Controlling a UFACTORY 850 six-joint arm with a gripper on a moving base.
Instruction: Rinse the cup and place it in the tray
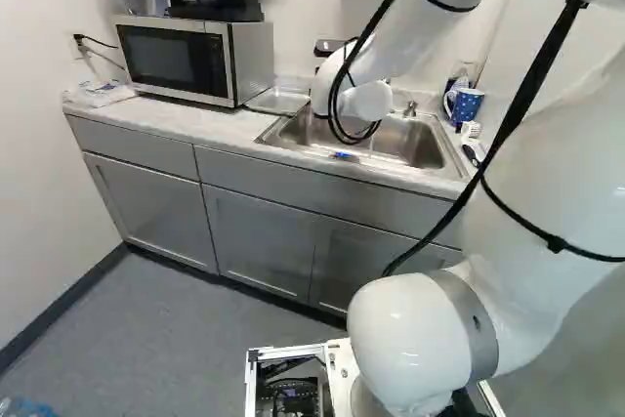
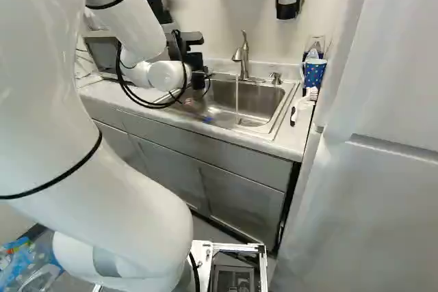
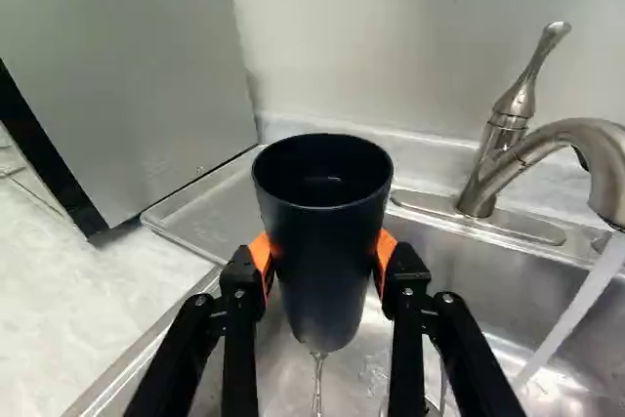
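Gripper (image 2: 198,81), blk. — jaws holding cup (image 3: 322,241) betw. orange pads (image 3: 261,253). Cup, dark, upright, hanging over L part of sink (image 3: 469,275), water dripping off base. Faucet (image 3: 488,168), far side — running, R of cup. Tray (image 3: 195,220) lying far L, beside microwave (image 3: 137,95).

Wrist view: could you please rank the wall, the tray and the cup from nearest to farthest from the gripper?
1. Cup: held between the fingers of the gripper.
2. Tray: beyond the cup, beside the microwave.
3. Wall: behind the tray.
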